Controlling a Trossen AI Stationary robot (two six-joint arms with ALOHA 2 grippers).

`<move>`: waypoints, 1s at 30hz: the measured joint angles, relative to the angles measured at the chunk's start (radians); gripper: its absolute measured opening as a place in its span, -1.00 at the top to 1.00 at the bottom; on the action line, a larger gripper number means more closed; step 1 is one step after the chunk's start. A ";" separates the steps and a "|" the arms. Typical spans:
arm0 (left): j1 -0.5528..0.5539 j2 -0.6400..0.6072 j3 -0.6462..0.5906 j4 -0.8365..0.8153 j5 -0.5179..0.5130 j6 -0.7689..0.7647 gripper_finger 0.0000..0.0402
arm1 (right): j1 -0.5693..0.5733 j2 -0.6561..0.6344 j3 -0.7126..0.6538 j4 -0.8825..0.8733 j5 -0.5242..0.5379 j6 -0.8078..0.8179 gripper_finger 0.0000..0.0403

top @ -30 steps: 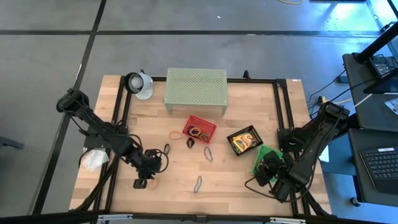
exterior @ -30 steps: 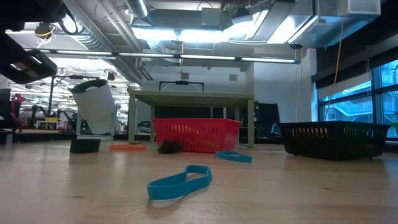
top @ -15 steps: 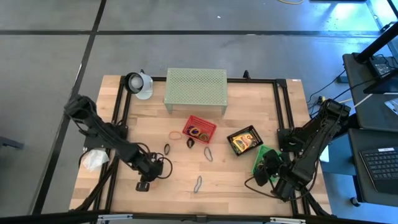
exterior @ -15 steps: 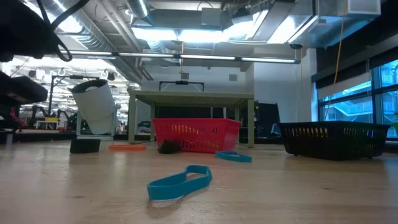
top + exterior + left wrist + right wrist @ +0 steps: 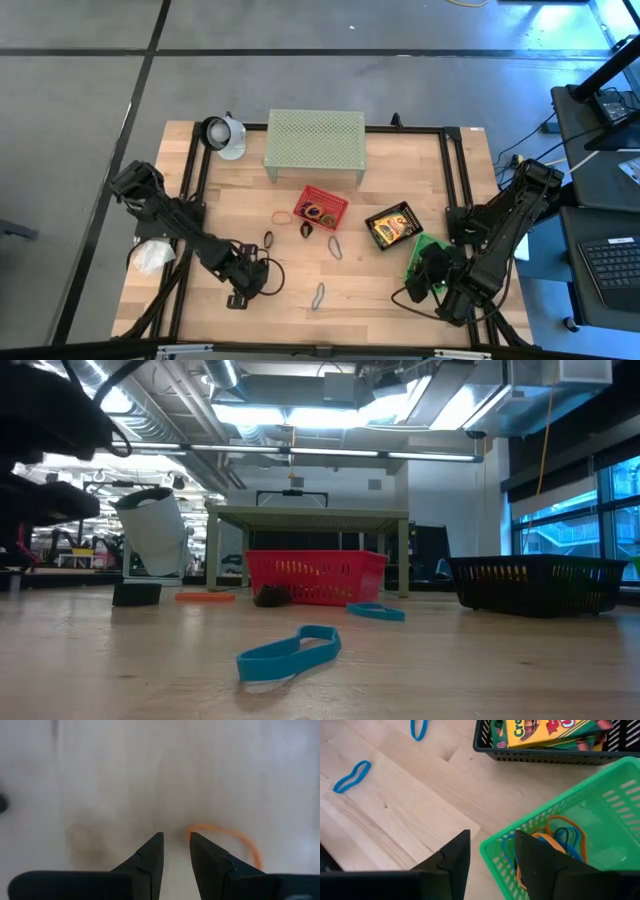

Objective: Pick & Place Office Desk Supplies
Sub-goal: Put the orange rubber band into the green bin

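Two grippers | left fingers apart beside orange loop, apparently | right fingers spread over green basket

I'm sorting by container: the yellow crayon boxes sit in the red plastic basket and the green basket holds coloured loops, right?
Not quite. The yellow crayon boxes sit in the black plastic basket, as the right wrist view shows. The green plastic basket does hold coloured loops.

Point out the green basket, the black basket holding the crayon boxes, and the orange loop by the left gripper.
green basket (image 5: pixel 600 785): right wrist view, on its upper rim.
black basket (image 5: pixel 540 756): right wrist view, on its near wall.
orange loop (image 5: pixel 235 833): left wrist view, on the top of its arc.
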 joint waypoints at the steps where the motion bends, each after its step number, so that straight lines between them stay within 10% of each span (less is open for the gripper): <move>1: -0.004 0.002 0.010 -0.004 0.004 0.008 0.56 | 0.000 0.000 0.000 0.000 0.000 0.000 0.24; 30: -0.062 0.102 0.094 -0.113 -0.031 -0.017 0.56 | 0.000 0.000 0.000 0.101 0.055 -0.071 0.24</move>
